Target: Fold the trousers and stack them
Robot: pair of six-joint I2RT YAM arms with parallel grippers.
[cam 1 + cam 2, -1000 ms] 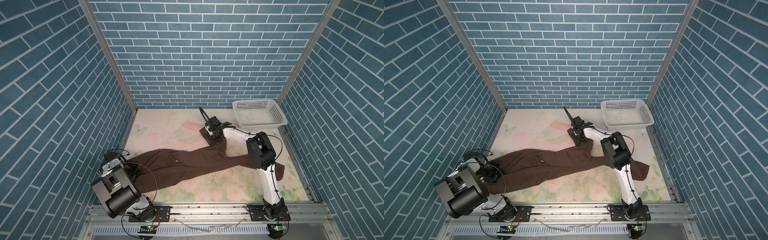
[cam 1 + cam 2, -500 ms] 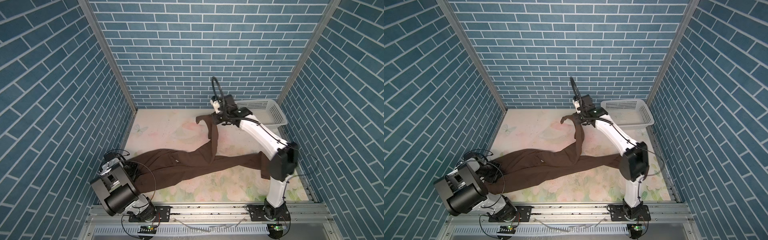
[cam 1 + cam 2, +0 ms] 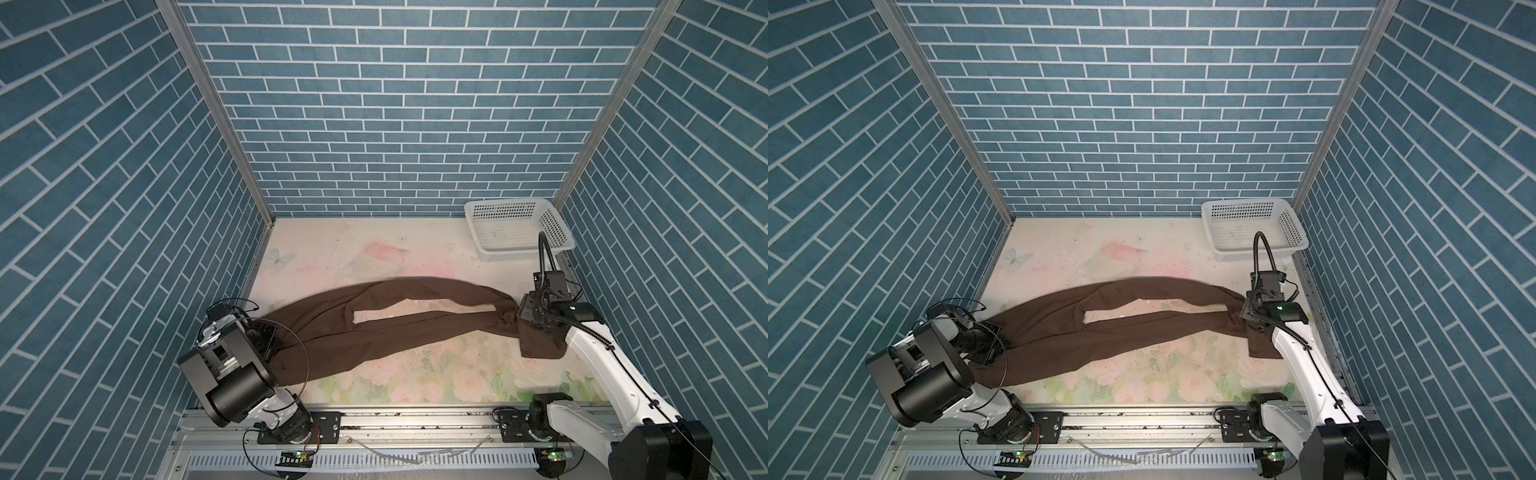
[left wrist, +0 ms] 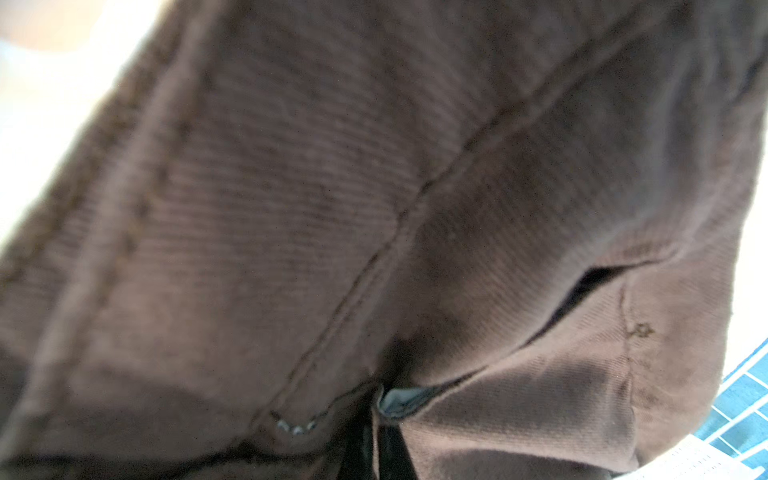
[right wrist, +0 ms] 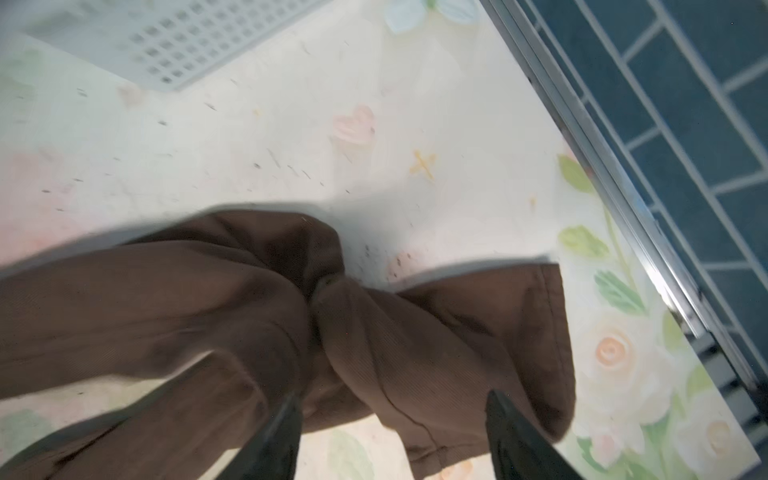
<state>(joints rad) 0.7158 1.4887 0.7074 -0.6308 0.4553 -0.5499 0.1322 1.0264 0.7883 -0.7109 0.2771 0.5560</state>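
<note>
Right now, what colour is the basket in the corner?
White, with little holes all over. The basket shows best in a top view.

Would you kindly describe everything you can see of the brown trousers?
The trousers are dark brown twill-looking cloth with stitched seams and a pocket slit. They lie unfolded across the table, waist at the shut left tool, which seems to grip it. Both legs run rightwards, a gap between them, and bunch together below the open right tool, hems flopped toward the front.
</note>
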